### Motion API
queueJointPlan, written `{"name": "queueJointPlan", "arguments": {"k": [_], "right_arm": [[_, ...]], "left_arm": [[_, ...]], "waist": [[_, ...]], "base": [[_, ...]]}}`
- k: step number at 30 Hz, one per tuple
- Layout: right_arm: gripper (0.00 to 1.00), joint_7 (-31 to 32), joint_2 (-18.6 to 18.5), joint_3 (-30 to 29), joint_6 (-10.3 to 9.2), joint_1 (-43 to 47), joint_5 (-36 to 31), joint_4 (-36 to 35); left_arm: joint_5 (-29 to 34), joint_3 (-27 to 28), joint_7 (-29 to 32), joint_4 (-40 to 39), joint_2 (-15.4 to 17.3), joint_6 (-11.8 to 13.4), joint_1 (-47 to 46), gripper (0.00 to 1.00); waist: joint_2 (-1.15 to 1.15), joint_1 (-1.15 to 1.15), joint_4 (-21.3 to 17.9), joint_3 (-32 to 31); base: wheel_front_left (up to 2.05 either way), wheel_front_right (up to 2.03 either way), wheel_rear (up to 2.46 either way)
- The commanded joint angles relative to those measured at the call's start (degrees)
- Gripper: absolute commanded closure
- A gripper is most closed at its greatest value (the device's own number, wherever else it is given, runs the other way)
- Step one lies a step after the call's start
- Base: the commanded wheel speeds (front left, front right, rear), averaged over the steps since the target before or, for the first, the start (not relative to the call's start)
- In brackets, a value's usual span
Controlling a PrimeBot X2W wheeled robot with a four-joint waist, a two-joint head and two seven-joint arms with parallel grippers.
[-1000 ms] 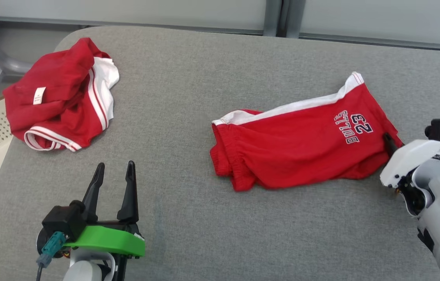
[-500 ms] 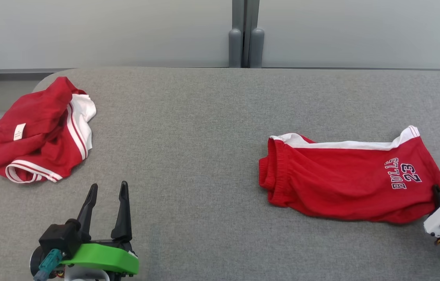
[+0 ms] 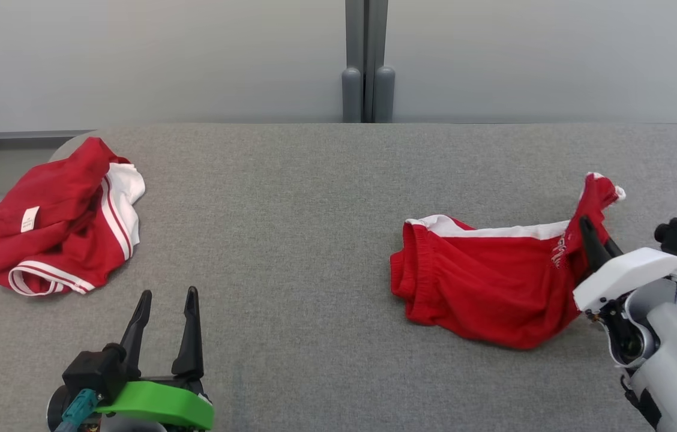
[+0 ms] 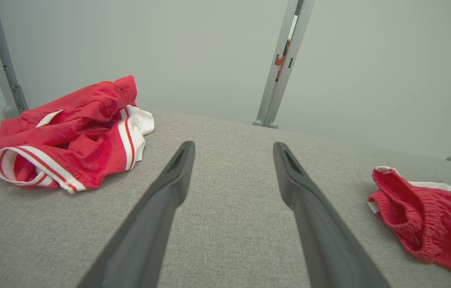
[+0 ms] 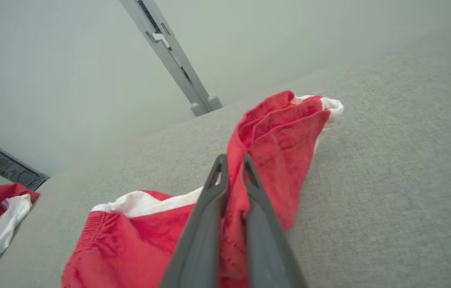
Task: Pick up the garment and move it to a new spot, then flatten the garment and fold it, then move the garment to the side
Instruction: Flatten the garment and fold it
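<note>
The red shorts lie on the right half of the grey bench. The right gripper is closed tight on a fold of the fabric, holding the leg end up off the surface, while the waistband end rests on the bench. They look light, thin and floppy, maybe a little slick. From one hold they will sag and bunch, so I'd want a second hold at the thicker elastic waistband to keep them spread. The left gripper hovers near the front left, fingers spread wide and holding nothing. A crumpled red top sits at the far left corner, well apart from the shorts, and nothing lies between the two to snag on.
</note>
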Motion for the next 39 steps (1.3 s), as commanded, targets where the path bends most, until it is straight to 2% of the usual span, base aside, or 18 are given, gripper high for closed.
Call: {"name": "queueJointPlan", "arguments": {"k": [1, 12, 19, 20, 21, 22, 27, 31, 34, 39], "right_arm": [[1.00, 0.0, 0.7, 0.8, 0.03, -0.2, -0.4, -1.6], [1.00, 2.3, 4.3, 8.6, 0.03, 5.2, -6.0, -14.2], [1.00, 3.2, 7.6, 11.5, 0.03, 10.6, -9.0, -13.4], [0.91, 2.5, 8.2, 11.5, 0.03, 10.9, -9.4, -13.1], [0.22, 2.0, 8.8, 11.4, 0.03, 11.1, -9.1, -13.1], [0.00, 1.6, 9.3, 11.3, 0.03, 11.5, -8.5, -12.9], [0.00, -1.7, 7.2, 9.6, 0.03, 11.1, -9.9, -14.4], [0.00, -3.2, 5.0, 3.5, 0.03, 11.6, -9.8, -15.4], [0.00, -3.6, 2.6, -0.9, 0.03, 12.6, -13.3, -15.2], [0.00, -3.7, 2.7, -7.9, 0.03, 14.0, -16.3, -16.1]], "left_arm": [[-0.1, 0.0, 0.0, 0.0, 0.4, -0.3, 1.0, 0.00], [-0.6, -0.3, 0.0, -0.3, 0.6, -0.3, 2.1, 0.00], [-0.9, -0.7, 0.0, 0.0, 0.4, -0.3, 1.9, 0.00], [-0.9, -0.8, 0.0, 0.0, 0.3, -0.3, 1.8, 0.00], [-0.9, -0.8, 0.0, 0.1, 0.3, -0.3, 1.7, 0.00], [-0.9, -0.8, 0.0, 0.1, 0.3, -0.3, 1.7, 0.00], [-0.4, -0.8, 0.0, 0.1, 0.7, -0.3, 1.7, 0.00], [-0.2, -0.5, 0.0, -0.1, 0.6, -0.3, 1.9, 0.00], [-0.1, -0.7, 0.0, -0.2, 0.6, -0.3, 1.7, 0.00], [-0.1, -1.1, 0.0, -0.3, 0.6, -0.3, 1.0, 0.00]], "waist": [[0.00, 0.00, 0.2, -0.6], [0.00, 0.00, 2.1, -0.7], [0.00, 0.00, 3.1, -0.2], [0.00, 0.00, 3.3, -0.2], [0.00, 0.00, 3.4, -0.2], [0.00, 0.00, 3.4, -0.2], [0.00, 0.00, 3.0, -0.4], [0.00, 0.00, 2.5, -0.4], [0.00, 0.00, 2.4, -0.2], [0.00, 0.00, 2.4, 0.2]], "base": [[0.00, 0.00, 0.00], [0.00, 0.00, 0.00], [0.00, 0.00, 0.00], [0.00, 0.00, 0.00], [0.00, 0.00, 0.00], [0.00, 0.00, 0.00], [0.00, 0.00, 0.00], [0.00, 0.00, 0.00], [0.00, 0.00, 0.00], [0.00, 0.00, 0.00]]}}
